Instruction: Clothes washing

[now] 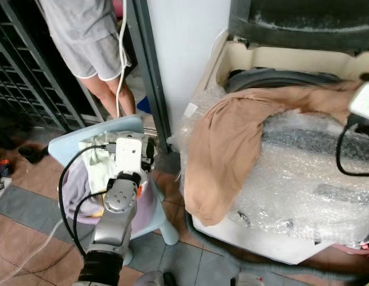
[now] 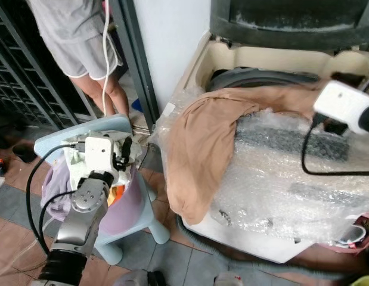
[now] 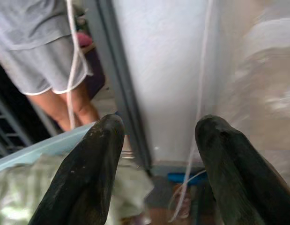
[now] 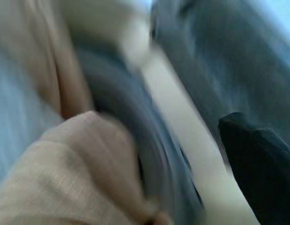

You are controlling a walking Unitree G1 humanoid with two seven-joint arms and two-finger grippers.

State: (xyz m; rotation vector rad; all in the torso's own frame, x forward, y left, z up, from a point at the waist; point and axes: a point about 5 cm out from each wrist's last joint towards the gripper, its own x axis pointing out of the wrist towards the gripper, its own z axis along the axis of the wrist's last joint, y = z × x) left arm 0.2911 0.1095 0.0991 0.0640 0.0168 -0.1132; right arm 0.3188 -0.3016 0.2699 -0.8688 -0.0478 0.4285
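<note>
One tan cloth (image 1: pixel 223 152) draped over washer (image 1: pixel 291 238) rim, upper end caught on right gripper's finger, probably mid-load. Right gripper (image 4: pixel 257 159) at tub edge; fingers blurred, cannot tell whether apart or clamped. Left gripper (image 3: pixel 156 164) spread wide, holding nothing, raised over chair (image 1: pixel 160 220) beside washer, likely for next garment from laundry pile (image 1: pixel 92 164). Bubble wrap (image 1: pixel 303 179) covering washer top. No readable labels. Person (image 1: pixel 89 42) standing beyond chair.
</note>
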